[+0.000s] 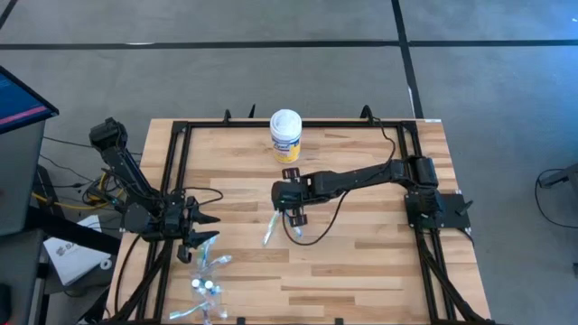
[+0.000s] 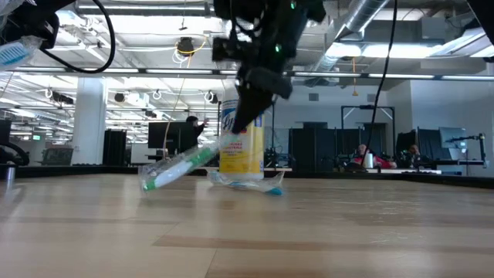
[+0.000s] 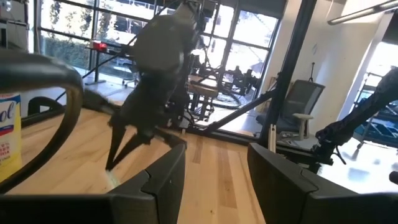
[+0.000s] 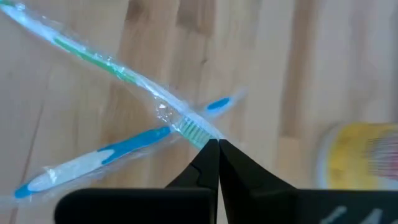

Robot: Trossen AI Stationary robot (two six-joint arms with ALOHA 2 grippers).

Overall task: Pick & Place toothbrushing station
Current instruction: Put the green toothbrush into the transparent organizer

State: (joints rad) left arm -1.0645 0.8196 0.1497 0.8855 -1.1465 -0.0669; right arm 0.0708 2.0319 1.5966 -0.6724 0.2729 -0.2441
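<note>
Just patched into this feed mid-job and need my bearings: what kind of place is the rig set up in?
Probably an open-plan office or lab floor, not a home. The wooden table stands on a hard grey floor; the low view shows exposed ceiling ducts, desks with monitors and seated people; an office chair stands by big windows.

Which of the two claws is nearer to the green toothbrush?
The right gripper: it is shut on the green toothbrush at its bristle end. The left gripper waits open by the table's left edge.
</note>
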